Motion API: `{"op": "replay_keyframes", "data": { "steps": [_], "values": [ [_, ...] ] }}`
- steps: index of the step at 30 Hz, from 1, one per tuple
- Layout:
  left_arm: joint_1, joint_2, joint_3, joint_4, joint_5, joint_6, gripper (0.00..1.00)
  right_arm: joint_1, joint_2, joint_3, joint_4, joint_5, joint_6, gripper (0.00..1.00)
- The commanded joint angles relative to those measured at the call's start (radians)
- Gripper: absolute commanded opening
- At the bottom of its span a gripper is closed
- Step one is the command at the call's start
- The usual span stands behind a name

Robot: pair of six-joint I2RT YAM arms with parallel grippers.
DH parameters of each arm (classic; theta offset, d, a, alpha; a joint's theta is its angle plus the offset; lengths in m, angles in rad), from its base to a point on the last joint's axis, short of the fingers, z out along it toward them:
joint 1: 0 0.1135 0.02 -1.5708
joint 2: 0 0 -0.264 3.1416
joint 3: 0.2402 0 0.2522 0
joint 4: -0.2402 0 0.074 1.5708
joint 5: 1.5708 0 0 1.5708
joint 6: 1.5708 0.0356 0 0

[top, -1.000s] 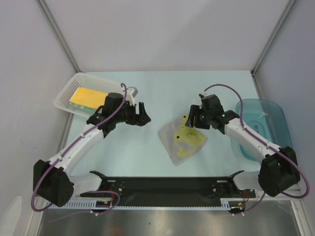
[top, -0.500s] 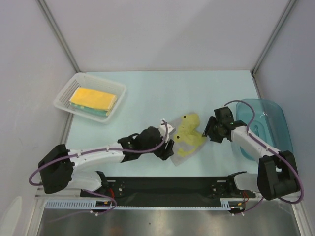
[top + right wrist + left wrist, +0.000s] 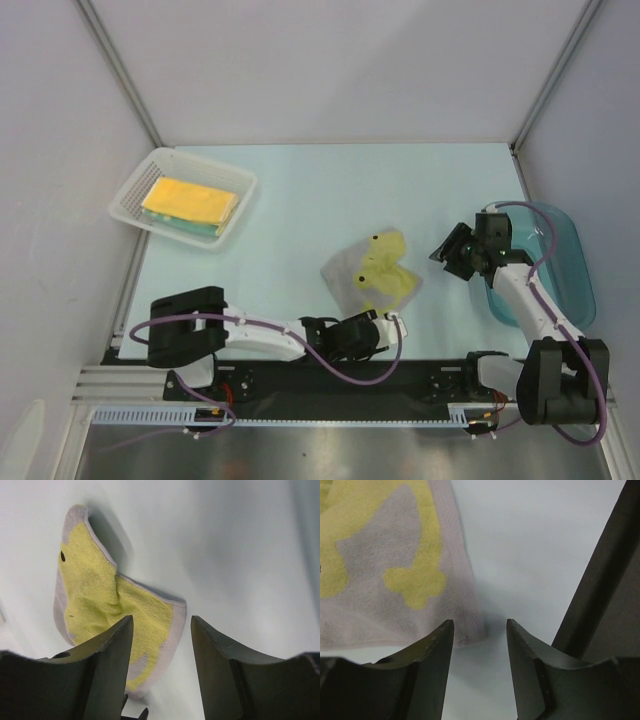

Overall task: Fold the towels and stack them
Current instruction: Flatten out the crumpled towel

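Towel (image 3: 374, 272) corner just beyond left tool (image 3: 480, 628); right tool (image 3: 161, 623) near; both spread.

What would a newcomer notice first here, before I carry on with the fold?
The rumpled yellow-and-grey towel lying unfolded at the middle of the table stands out first. The left hand sits low and open at its near corner, and the right hand hovers open off its right side. At far left, folded towels sit stacked in the white basket.
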Motion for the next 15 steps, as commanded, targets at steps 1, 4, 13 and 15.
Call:
{"op": "replay_keyframes", "data": {
  "steps": [1,4,13,15],
  "values": [
    [-0.023,0.069,0.09,-0.003,-0.089,0.05,0.53,-0.002,-0.028,0.036,0.027,-0.05,-0.023,0.55],
    [-0.026,0.091,0.113,-0.014,-0.073,0.056,0.49,-0.028,-0.034,0.021,0.04,-0.056,-0.022,0.55],
    [-0.026,0.203,0.211,-0.178,-0.047,-0.02,0.4,-0.03,-0.054,0.009,0.044,-0.065,-0.016,0.55],
    [-0.026,0.223,0.219,-0.212,-0.047,-0.086,0.38,-0.03,-0.063,0.009,0.037,-0.064,-0.02,0.56]
  ]
}}
